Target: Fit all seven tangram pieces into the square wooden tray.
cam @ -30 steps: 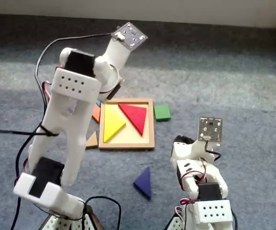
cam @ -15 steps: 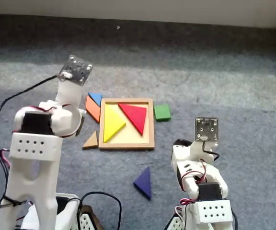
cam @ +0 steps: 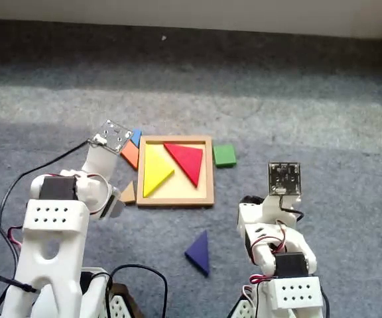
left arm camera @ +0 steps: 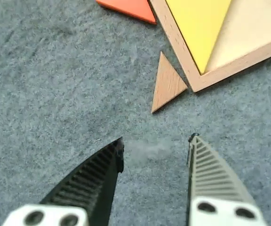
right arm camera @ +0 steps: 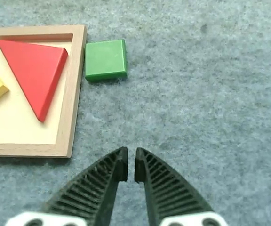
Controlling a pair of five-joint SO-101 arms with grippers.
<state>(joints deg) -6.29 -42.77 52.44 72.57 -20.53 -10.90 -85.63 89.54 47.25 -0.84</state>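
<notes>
We see the tray (cam: 175, 200) mid-table, with the yellow triangle (cam: 154, 171) and red triangle (cam: 186, 161) lying inside it. The green square (right arm camera: 106, 60) sits just outside the tray edge on the right arm's side. The orange piece (cam: 130, 156) and small blue triangle (cam: 136, 136) are beside the opposite edge, and the tan triangle (left arm camera: 167, 84) lies against the tray corner there. The dark blue triangle (cam: 199, 252) lies apart, between the arm bases. The left hand (left arm camera: 156, 141) is spread wide and empty over bare table (left arm camera: 41, 84) near the tan triangle. The right hand (right arm camera: 131, 153) is pinched nearly closed on nothing, short of the green square.
</notes>
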